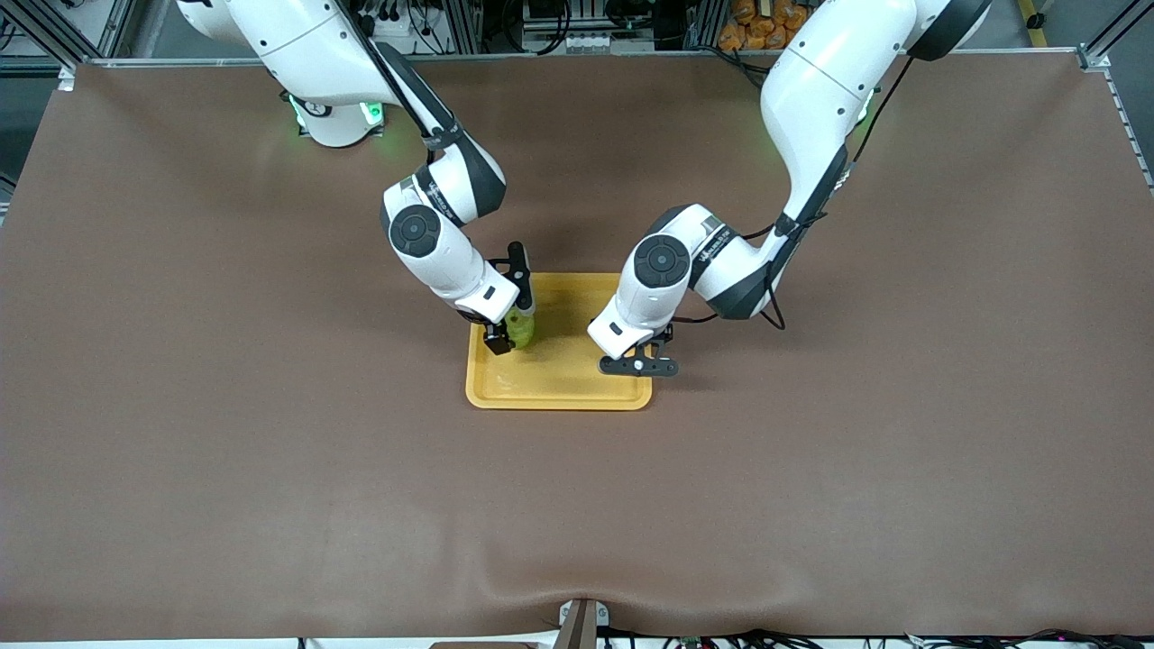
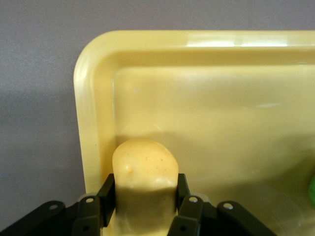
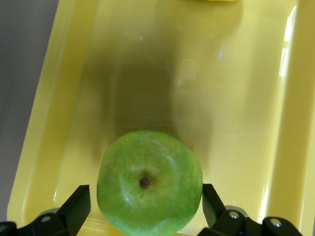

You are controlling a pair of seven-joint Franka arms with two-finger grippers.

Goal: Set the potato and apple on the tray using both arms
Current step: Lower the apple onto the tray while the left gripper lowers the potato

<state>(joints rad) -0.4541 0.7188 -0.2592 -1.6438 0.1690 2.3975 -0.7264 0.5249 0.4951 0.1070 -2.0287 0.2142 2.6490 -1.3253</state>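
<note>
I see the brown table (image 1: 225, 406) with the yellow-orange tray (image 1: 550, 388) at its middle. Both arms reach down over the tray. The right gripper (image 3: 142, 211) is low over the tray's end toward the right arm, its fingers (image 3: 76, 206) spread wide on either side of the green apple (image 3: 150, 183), which sits on the tray floor. The left gripper (image 2: 145, 196) is at the tray's other end, its fingers (image 2: 183, 189) pinching the potato (image 2: 145, 169) just inside the rim.
</note>
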